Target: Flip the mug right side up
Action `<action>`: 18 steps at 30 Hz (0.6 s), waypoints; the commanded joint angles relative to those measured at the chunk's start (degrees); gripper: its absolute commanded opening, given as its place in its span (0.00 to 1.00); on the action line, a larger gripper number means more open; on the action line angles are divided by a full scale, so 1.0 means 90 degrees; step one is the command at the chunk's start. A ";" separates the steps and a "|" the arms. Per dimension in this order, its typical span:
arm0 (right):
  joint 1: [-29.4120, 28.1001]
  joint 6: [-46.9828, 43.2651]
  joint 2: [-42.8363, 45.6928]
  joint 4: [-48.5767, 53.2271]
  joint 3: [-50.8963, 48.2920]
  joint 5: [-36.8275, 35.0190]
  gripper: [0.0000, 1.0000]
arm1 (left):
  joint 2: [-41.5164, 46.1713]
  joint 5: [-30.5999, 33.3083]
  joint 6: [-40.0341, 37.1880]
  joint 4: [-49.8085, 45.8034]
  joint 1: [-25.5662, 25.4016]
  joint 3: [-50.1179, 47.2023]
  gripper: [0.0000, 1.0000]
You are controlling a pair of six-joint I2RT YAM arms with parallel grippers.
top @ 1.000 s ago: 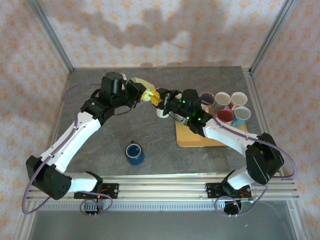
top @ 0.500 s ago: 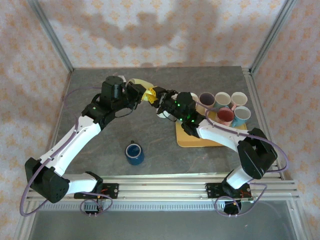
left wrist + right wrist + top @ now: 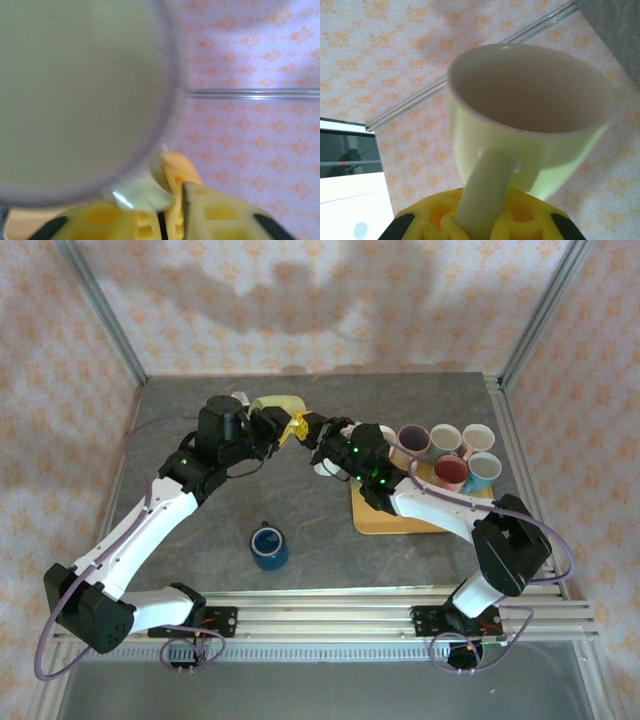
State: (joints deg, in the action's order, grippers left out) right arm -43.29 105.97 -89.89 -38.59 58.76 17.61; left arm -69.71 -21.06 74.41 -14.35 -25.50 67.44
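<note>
A pale yellow-green mug (image 3: 280,405) hangs in the air over the back middle of the table, between my two grippers. In the right wrist view the mug (image 3: 530,115) shows its open mouth facing up and away. Its handle (image 3: 482,190) runs down between the yellow fingers of my right gripper (image 3: 480,220), which is shut on it. My right gripper (image 3: 318,433) comes in from the right. My left gripper (image 3: 293,427) comes in from the left, right against the mug. In the left wrist view the mug (image 3: 75,90) is a large blur close to my left gripper (image 3: 165,220). Its jaws are partly open.
A dark blue mug (image 3: 269,545) stands upright on the grey table at the front middle. A yellow tray (image 3: 400,518) at the right holds several upright mugs (image 3: 450,455). Metal frame posts (image 3: 100,315) and patterned walls close in the back and sides.
My right gripper drifted slightly left and back with the mug. My right fingers closed fully on the handle, and the right wrist has turned a little.
</note>
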 commanded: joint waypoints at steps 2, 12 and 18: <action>0.0073 -0.1099 0.0182 0.0696 0.0430 -0.0005 0.00 | 0.0333 -0.0427 -0.0203 -0.0200 -0.0124 0.0178 0.37; 0.0356 -0.4364 0.0997 0.2852 0.0622 0.0521 0.00 | 0.0616 -0.0846 -0.0768 -0.0922 0.0088 -0.0002 0.54; 0.0471 -0.6470 0.1445 0.4187 0.0807 0.1145 0.00 | 0.0628 -0.1442 -0.1730 -0.1300 0.0469 -0.0126 0.55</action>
State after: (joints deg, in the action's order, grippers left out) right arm -39.07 62.39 -81.45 -3.92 62.04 24.05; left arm -64.75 -30.09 65.76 -22.61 -22.59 66.87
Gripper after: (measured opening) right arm 0.080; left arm 0.551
